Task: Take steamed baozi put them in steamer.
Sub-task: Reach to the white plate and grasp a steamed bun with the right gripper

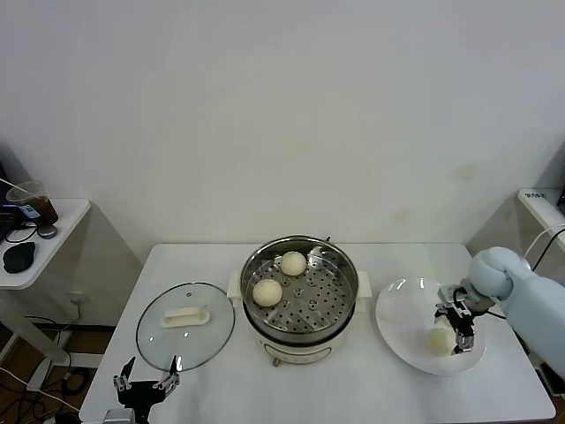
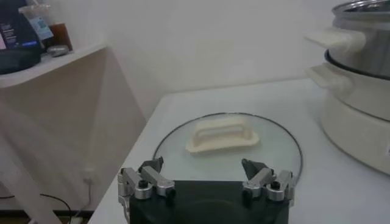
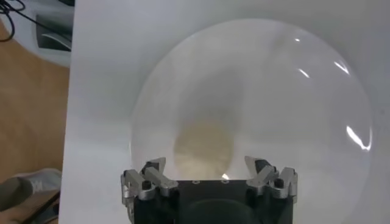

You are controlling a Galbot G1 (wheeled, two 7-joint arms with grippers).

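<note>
Cream-white, smooth dough suggests the steamed baozi (image 1: 438, 342) is light, soft and easily dented, so I judge it wants a gentle pinch across its round sides; it lies on the white plate (image 1: 399, 316) near the worktop's right edge. The right gripper (image 1: 458, 328) hovers over it, spread wide and empty. Two more buns sit in the steamer (image 1: 300, 296) at mid-table, while the left gripper (image 1: 146, 384) waits open and empty by the front-left corner.

Right arm (image 1: 530, 296): showing a smooth pale blue-grey shell — rounded at the wrist.
Right gripper (image 3: 209, 179): wearing silver metal fingers on a black base.
Left gripper (image 2: 207, 182): showing the same silver-and-black build — dark screws.
</note>
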